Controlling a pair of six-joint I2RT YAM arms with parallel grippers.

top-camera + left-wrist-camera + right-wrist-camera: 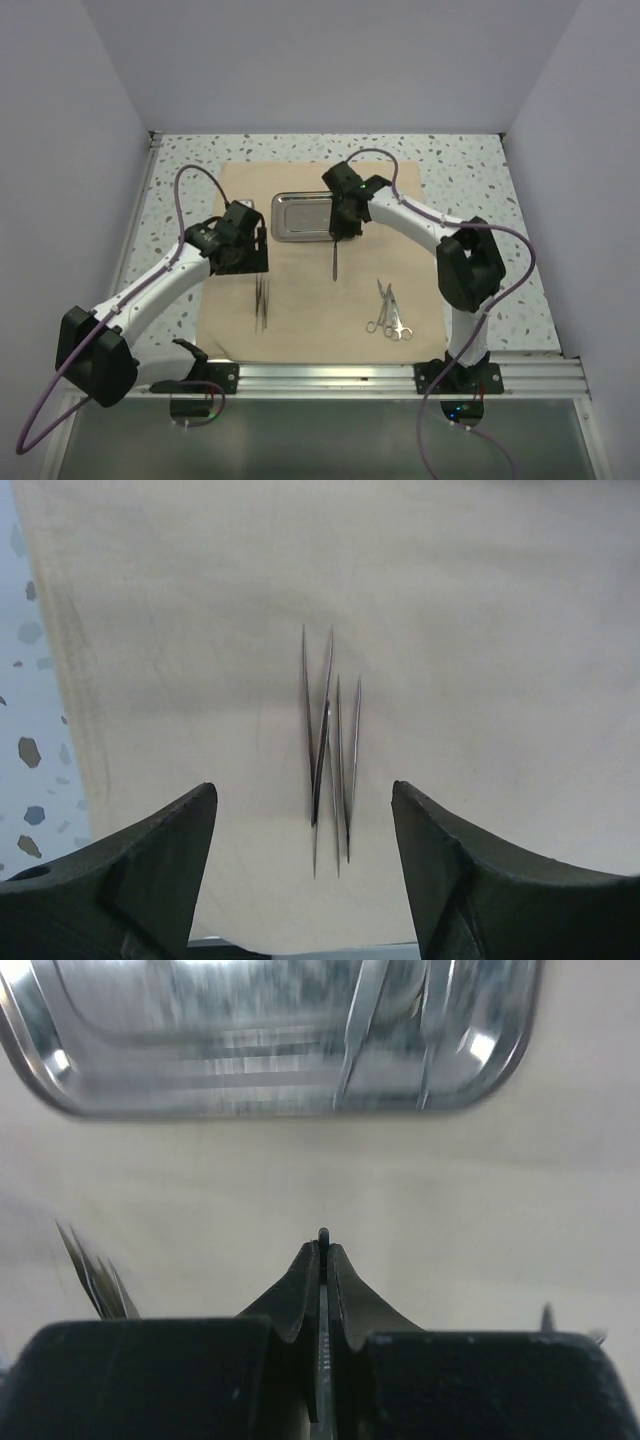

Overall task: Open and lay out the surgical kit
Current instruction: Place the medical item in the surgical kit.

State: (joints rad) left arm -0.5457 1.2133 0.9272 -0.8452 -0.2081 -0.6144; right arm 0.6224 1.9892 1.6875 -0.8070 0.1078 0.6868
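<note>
The tan cloth wrap point(300, 310) lies spread flat, with the steel tray point(290, 216) on its far middle. Thin silver tweezers point(262, 300) rest left of centre, and ring-handled scissors and forceps point(388, 312) lie at the right. My left gripper point(254, 266) hovers open above the tweezers point(330, 740), which lie between the fingers' line point(305, 800) without touching them. My right gripper point(340, 234), just in front of the tray point(270, 1080), is shut on a thin flat steel instrument point(322, 1345) that hangs toward me point(335, 262).
Speckled tabletop point(180, 160) borders the cloth on the left, far and right sides. White walls close in on three sides. A metal rail point(400, 375) with the arm bases runs along the near edge.
</note>
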